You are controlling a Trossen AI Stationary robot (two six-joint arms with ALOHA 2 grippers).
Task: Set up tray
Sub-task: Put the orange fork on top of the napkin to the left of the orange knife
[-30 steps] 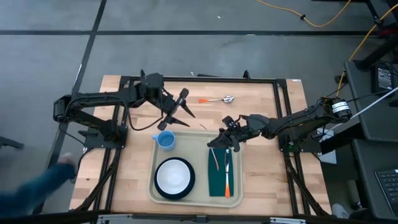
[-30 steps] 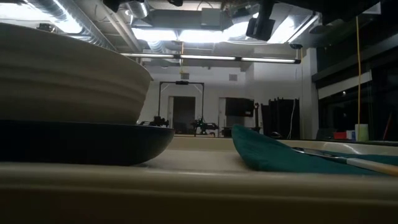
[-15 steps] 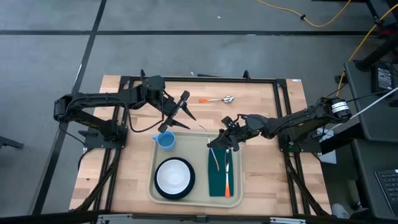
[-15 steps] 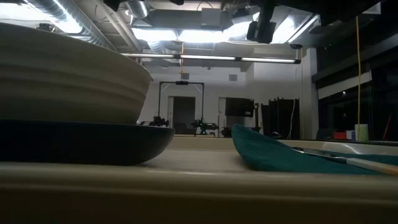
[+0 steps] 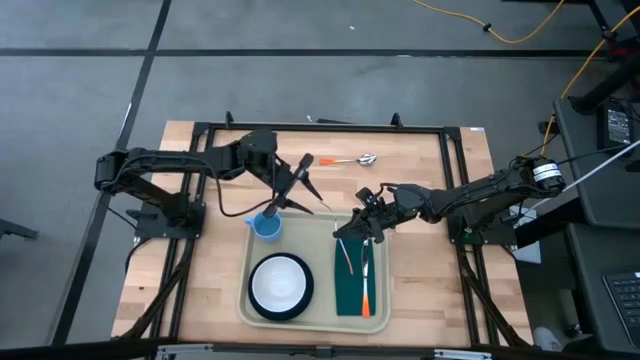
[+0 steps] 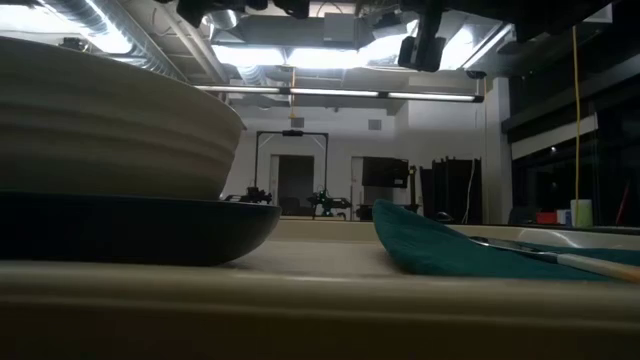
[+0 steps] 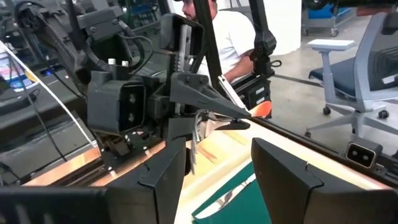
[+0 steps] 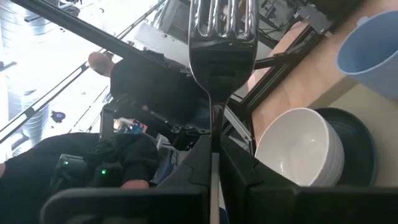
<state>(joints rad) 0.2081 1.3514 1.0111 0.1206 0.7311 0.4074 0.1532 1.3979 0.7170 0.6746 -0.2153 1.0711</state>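
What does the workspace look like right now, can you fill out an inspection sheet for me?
Surface: wooden table inside a black frame.
Job's things: tray holds a white bowl on a dark plate, a green napkin with cutlery, and a blue cup at its corner.
Clutter: orange-handled spoon lying off the tray.
Grippers: right gripper shut on a fork above the napkin; left gripper open, above the table near the cup.
Cables: yellow cable on the floor.
Surroundings: a seated person and an office chair beyond the table.
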